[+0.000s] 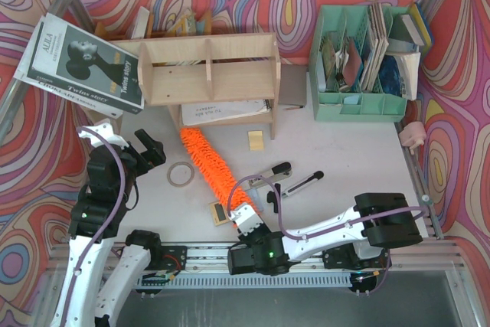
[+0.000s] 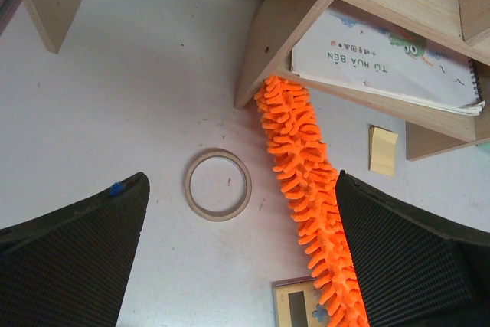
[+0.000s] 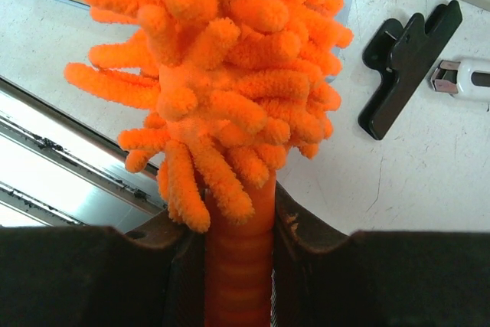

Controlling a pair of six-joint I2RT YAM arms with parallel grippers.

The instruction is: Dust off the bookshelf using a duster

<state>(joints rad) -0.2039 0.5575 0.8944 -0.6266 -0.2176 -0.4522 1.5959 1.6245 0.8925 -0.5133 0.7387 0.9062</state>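
Note:
The light plywood bookshelf [image 1: 208, 67] stands at the back of the table. The orange fluffy duster [image 1: 210, 162] lies slanted on the table in front of it. The duster's far tip [image 2: 274, 89] rests against the foot of the bookshelf's side panel [image 2: 276, 36], below a spiral notebook [image 2: 383, 59]. My right gripper [image 1: 243, 216] is shut on the near end of the duster. In the right wrist view its jaws [image 3: 239, 243] clamp the ribbed orange handle just below the fluffy head [image 3: 222, 74]. My left gripper [image 2: 241, 212] hangs open and empty above the table, left of the duster.
A mint-green file organiser [image 1: 360, 74] stands at the back right. A large book [image 1: 80, 63] leans at the back left. A tape ring [image 1: 180, 174], a sticky-note pad [image 1: 256, 140], a black clip [image 1: 277, 174], a cutter [image 1: 302, 184] and a small yellow device [image 1: 218, 212] lie around the duster.

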